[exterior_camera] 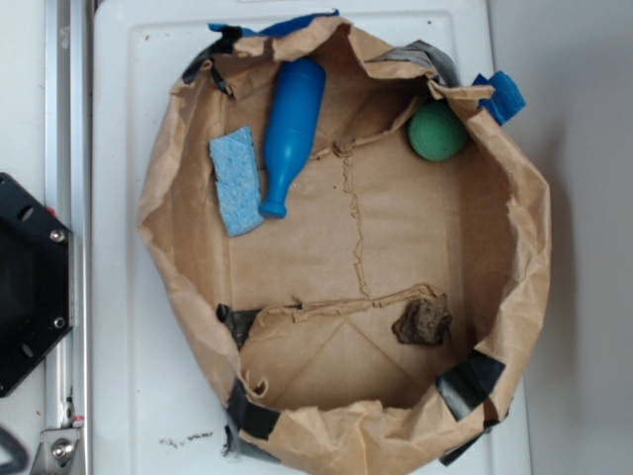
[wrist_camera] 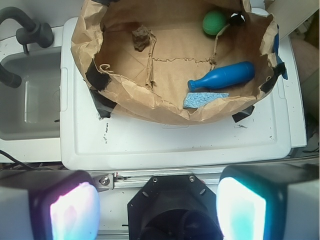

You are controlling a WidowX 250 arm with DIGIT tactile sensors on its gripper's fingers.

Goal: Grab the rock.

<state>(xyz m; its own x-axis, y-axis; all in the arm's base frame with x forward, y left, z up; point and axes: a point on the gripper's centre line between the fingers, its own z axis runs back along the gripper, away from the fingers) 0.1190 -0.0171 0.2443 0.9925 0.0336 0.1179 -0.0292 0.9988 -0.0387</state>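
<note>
Rock [exterior_camera: 423, 322], dark brown and jagged, lies on the floor of the crumpled brown paper bag [exterior_camera: 514, 213] at about five o'clock in the exterior view, just beside a torn fold of paper. Green ball [exterior_camera: 438, 132] rests at one o'clock, well apart from it. Blue bottle [exterior_camera: 290, 130] and blue sponge [exterior_camera: 236, 180] lie side by side near eleven o'clock. Bag sits on the white worktop [exterior_camera: 124, 327]. In the wrist view the tool [wrist_camera: 157, 206] hangs released, fingers [wrist_camera: 72, 209] spread wide, well apart from the bag and holding nothing
</note>
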